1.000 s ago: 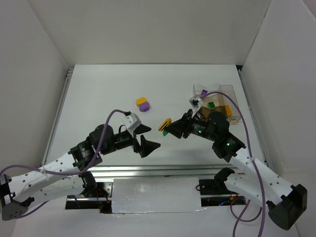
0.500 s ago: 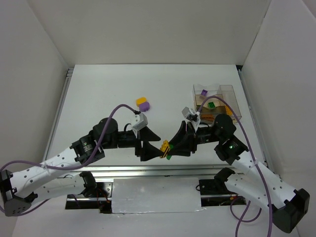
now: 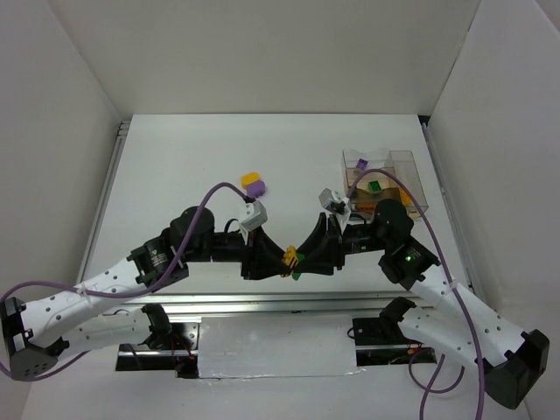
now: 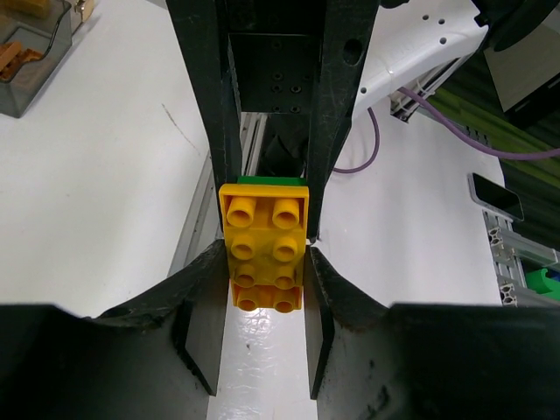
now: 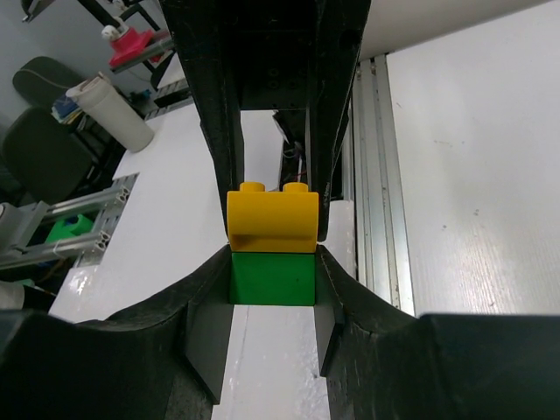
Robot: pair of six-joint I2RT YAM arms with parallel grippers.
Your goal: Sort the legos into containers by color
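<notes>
A yellow lego stuck to a green lego hangs between both arms, above the table's near edge. My left gripper is shut on the yellow brick's sides. From the opposite side, my right gripper is shut on the green brick. From above, the two grippers meet tip to tip around the pair. Farther back on the table, a loose yellow lego and a purple lego touch each other. The clear containers stand at the back right and hold a purple brick, a green brick and orange-brown ones.
White walls enclose the table on three sides. A metal rail runs along the near edge, just below the joined grippers. Purple cables loop over both arms. The containers' corner shows at the top left of the left wrist view.
The right gripper brought the yellow-and-green pair down toward the near edge. The left gripper moved in to meet it and closed from wide open onto the yellow brick.
</notes>
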